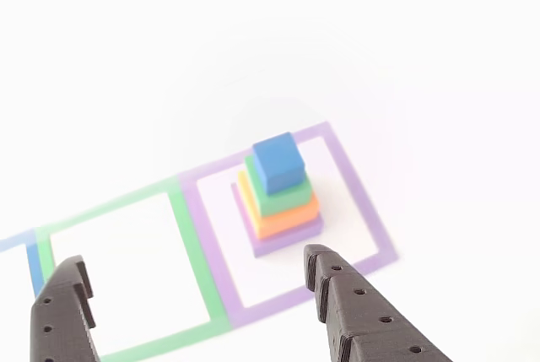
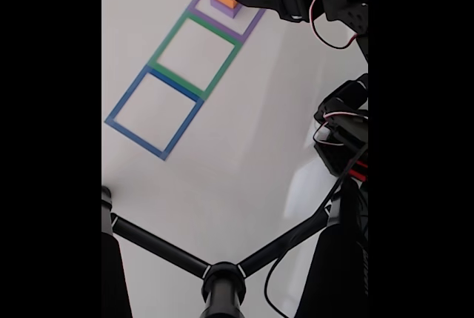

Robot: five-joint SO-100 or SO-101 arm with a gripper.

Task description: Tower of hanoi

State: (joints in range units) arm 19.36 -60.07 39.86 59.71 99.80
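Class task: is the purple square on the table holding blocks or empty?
Holding blocks. A stack of purple, orange, green and blue blocks stands inside the purple square; the open gripper hovers in front.

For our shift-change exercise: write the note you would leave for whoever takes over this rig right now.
Tool: open, empty, just short of the stack.
Stack: purple block at the bottom, then orange block, green block, blue block on top, all inside the purple square.
Green square and blue square: no blocks in them.
Done: no block moved yet.
Left: the whole transfer, probably starting with the blue block.
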